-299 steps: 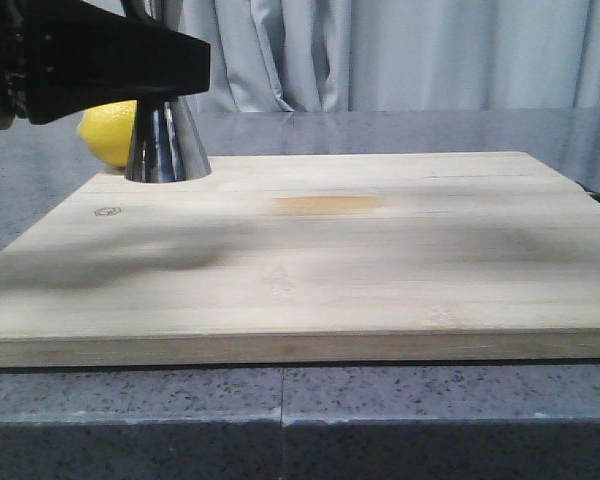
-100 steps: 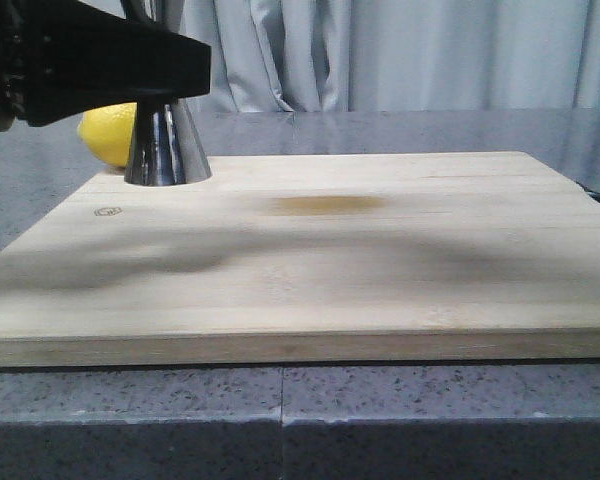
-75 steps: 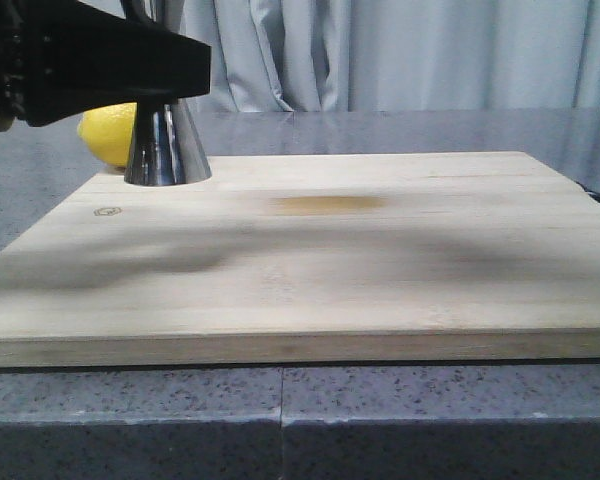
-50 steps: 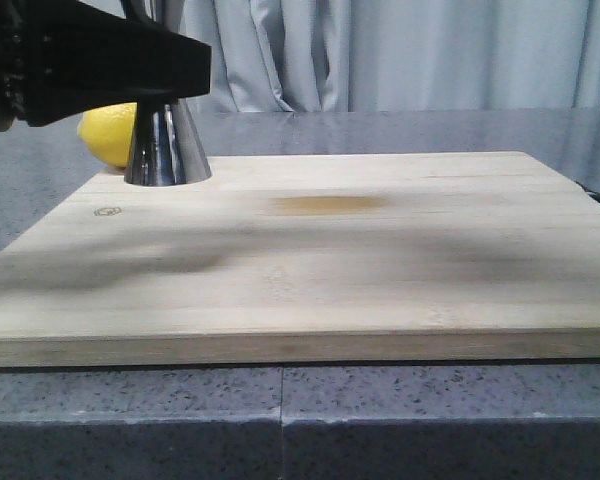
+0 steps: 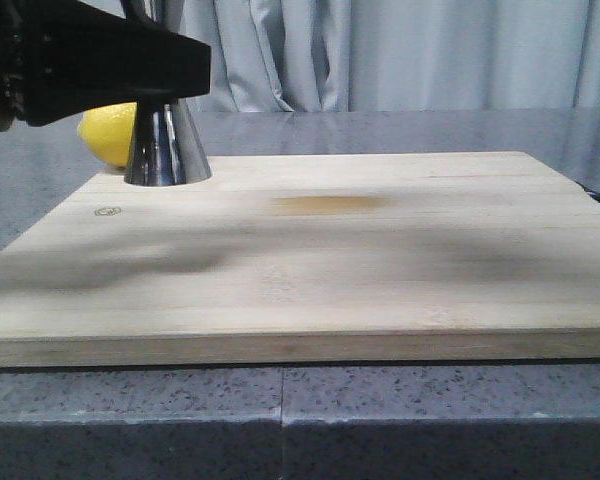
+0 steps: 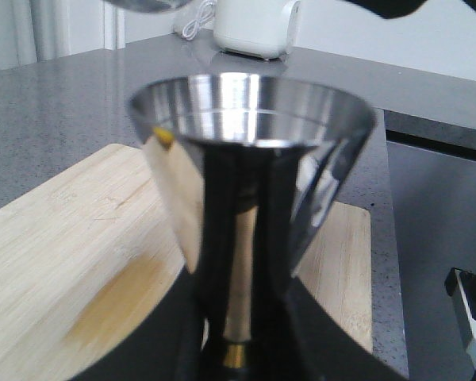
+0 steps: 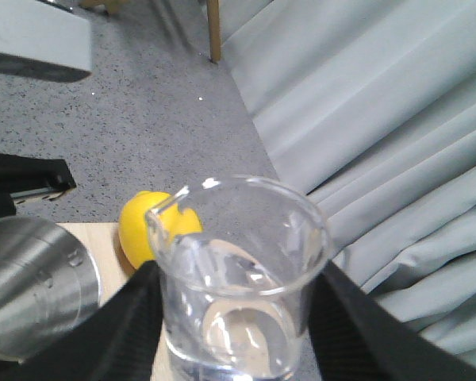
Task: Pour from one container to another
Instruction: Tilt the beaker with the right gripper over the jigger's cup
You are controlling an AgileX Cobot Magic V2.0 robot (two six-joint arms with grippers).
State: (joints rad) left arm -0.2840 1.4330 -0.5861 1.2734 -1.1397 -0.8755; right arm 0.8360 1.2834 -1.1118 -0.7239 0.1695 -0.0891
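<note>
While left claw (image 6: 236, 349) pinches jigger (image 6: 250, 151) waist, right claw (image 7: 236, 317) clamps beaker (image 7: 238, 270) alongside.

I see a grey speckled stone desk (image 5: 280, 420) filling the bottom of the front view, with a seam running through its front edge. Pale grey-blue curtains (image 5: 400, 55) hang in long folds across the top of the frame behind it. The light is soft and even, casting blurred shadows over the wooden board (image 5: 380, 270) in the middle.

Jigger (image 5: 167, 145) waist hidden behind black left arm (image 5: 80, 65); lemon (image 5: 108, 130) half hidden.
</note>
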